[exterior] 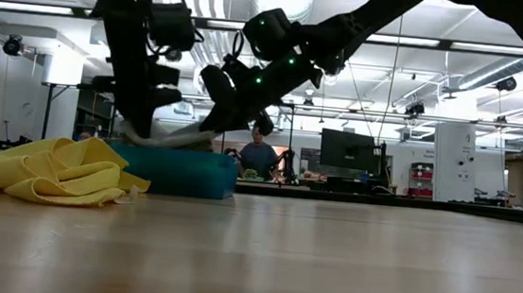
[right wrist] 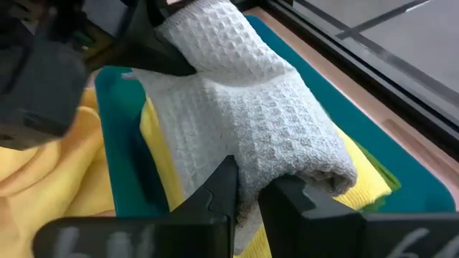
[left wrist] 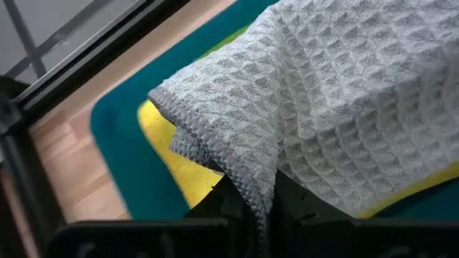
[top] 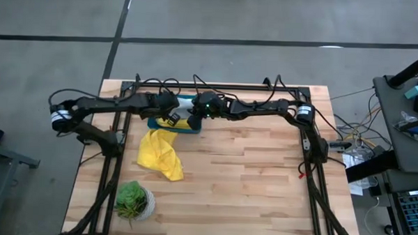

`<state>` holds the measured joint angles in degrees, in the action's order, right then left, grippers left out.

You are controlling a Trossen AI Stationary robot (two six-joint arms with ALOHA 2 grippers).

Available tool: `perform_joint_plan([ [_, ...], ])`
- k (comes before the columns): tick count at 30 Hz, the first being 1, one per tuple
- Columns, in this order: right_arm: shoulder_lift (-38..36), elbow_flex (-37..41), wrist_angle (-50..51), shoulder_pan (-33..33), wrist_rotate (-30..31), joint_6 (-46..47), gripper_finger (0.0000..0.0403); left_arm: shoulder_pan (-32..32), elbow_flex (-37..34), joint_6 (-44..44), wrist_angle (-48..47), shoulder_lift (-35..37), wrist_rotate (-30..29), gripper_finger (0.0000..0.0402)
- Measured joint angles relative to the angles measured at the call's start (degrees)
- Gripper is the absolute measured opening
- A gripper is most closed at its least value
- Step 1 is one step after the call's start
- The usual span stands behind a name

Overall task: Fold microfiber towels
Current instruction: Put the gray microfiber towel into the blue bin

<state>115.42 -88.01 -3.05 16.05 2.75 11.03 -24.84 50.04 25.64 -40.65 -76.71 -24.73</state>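
- Landmark: teal rectangular tray (top: 195, 126), at the far side of the pale wooden desk (top: 248, 182), between the two arms.
- Pale grey waffle-weave microfiber towel (right wrist: 244, 122) sits over the tray, doubled into a bundle and partly lifted off it; both tools have hold of it.
- Left tool (left wrist: 251, 204): fingers closed tight on a hemmed edge of the grey towel, directly above the tray.
- Right tool (right wrist: 247, 190): fingers nearly closed, pinching the rolled fold of the same towel, above the tray beside the left tool.
- Flat yellow microfiber towel (left wrist: 168, 154) lies in the tray under the grey one, seemingly folded already; a sliver of lime green cloth (right wrist: 376, 197) shows at the tray's edge beneath it, fold state unclear.
- Crumpled yellow microfiber towel (top: 159, 153) lies loose on the desk just in front of the tray, unfolded.
- Light blue towel: cannot pick one out with certainty.
- Small green potted plant (top: 132, 200) stands well in front of the tray, near the desk's front left corner; not involved.
- Progress, my reading: roughly midway. Some cloths look stacked in the tray, the grey one is being folded or set down on the stack, and at least the loose yellow one is left to do.
- Writing: none readable on the towels, tray or arms; pale bands on the arms are too small to read.
- Background of the low view: a person (exterior: 259, 156) seated far behind the tray.
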Motion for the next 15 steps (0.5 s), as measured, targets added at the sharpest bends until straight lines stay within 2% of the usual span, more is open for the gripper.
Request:
perform_joint_plan([
  [10, 0.0, 0.0, 3.0, 0.1, 0.2, 0.5, 0.0040, -0.6, -0.2, 0.5, 4.5, -5.0, 0.4, 0.0015],
  [15, -0.1, 0.0, 3.4, 0.3, 0.2, 0.5, 0.0052, -0.7, -0.2, 1.0, 3.8, -5.5, 0.3, 0.0052],
])
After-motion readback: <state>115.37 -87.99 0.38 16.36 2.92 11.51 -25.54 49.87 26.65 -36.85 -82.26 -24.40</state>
